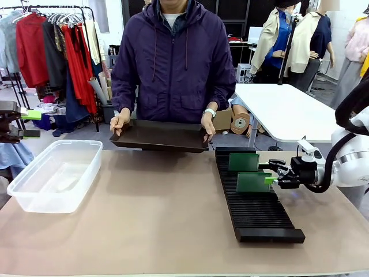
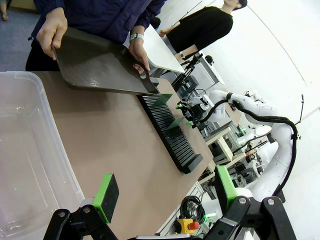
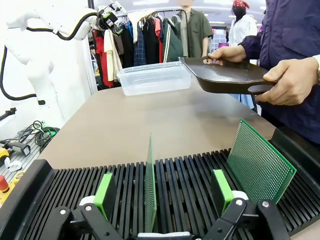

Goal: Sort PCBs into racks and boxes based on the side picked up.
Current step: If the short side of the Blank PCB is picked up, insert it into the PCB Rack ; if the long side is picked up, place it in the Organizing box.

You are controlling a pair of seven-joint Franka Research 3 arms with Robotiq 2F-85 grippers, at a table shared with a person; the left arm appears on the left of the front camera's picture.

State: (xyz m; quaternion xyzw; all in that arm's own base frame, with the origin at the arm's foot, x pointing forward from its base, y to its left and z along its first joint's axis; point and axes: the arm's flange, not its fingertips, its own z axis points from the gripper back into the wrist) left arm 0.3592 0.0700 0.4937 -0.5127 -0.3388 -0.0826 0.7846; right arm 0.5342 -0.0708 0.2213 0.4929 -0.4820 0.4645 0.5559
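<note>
The right pincer (image 1: pixel 270 180) stands with its fingers apart at the right side of the rack (image 1: pixel 253 199), one green pad on either side of a board (image 3: pixel 149 185) that stands on edge in a slot. In the right wrist view the pads sit clear of the board's faces, so it looks freed, not clamped. The left pincer (image 2: pixel 165 192) is also spread wide and holds nothing, hanging above the near left part of the counter (image 1: pixel 161 213) beside the clear tub (image 1: pixel 55 173).

Two boards stand in the rack: the one between the right pads (image 1: pixel 253 182) and a second (image 1: pixel 243 162) a few slots nearer the far end. Both are upright, their faces across the rack and their long edges running crosswise to the rack's length. The far board's dotted, lighter face (image 3: pixel 257 165) is turned towards the near end of the rack. The rack itself runs from the far edge of the counter towards the near edge, on the right half.

The tub, at the left edge of the counter, looks empty. The person holds a dark tray (image 1: pixel 161 135) with both hands, left hand (image 1: pixel 119 122) and right hand (image 1: pixel 207 124), above the far edge; no boards can be seen on it. By that, the racking is done for at least two boards, and whether more remain cannot be told.
</note>
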